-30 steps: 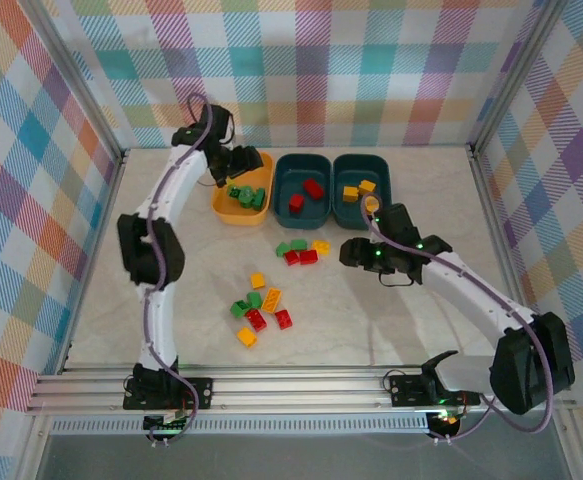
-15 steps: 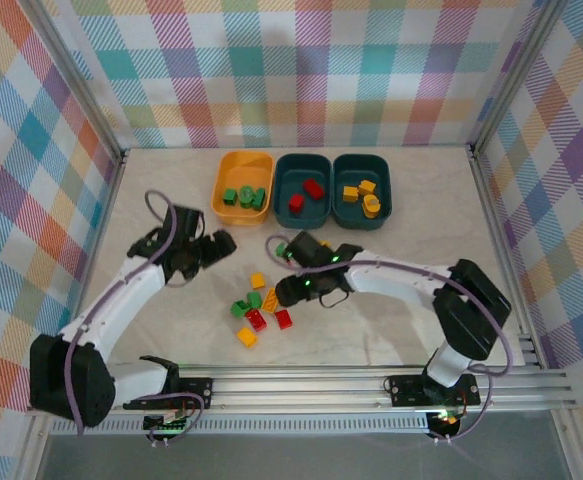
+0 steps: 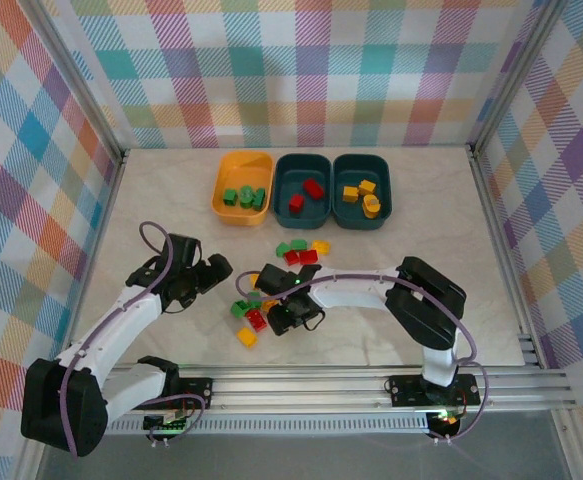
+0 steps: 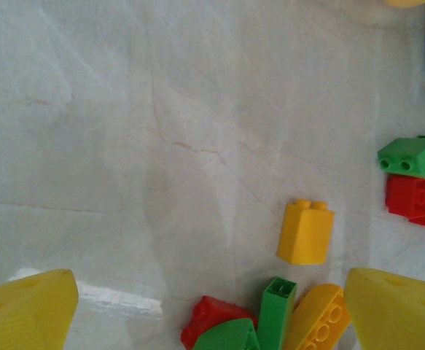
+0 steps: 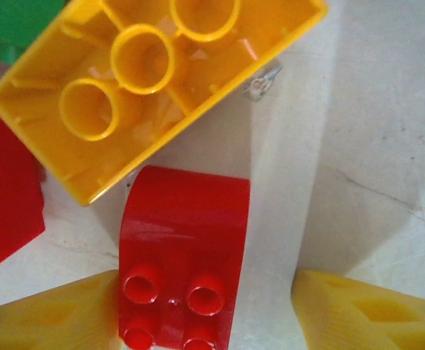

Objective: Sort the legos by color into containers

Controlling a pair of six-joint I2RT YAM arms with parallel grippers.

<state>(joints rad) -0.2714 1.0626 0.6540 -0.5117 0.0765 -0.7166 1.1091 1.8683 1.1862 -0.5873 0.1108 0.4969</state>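
Note:
Loose legos lie in two clusters, a near pile (image 3: 254,308) and a far group (image 3: 301,251). My right gripper (image 3: 289,315) is down in the near pile, open around a red brick (image 5: 184,255); the left finger (image 5: 52,313) touches it and the right finger (image 5: 365,313) stands apart. An upturned yellow brick (image 5: 154,80) lies just beyond. My left gripper (image 3: 219,270) hovers open left of the pile, with nothing between its fingers (image 4: 22,313). A yellow brick (image 4: 305,232) stands ahead of it.
Three containers line the back: an orange-yellow tub (image 3: 219,200) with green bricks, a teal tub (image 3: 283,205) with red ones, and a teal tub (image 3: 386,205) with yellow ones. Metal rails bound the table on both sides and at the near edge (image 3: 301,385).
The left arm has come back from the orange-yellow tub to the table beside the near pile, its jaws wider. The right arm has swung from the right teal tub down onto the pile.

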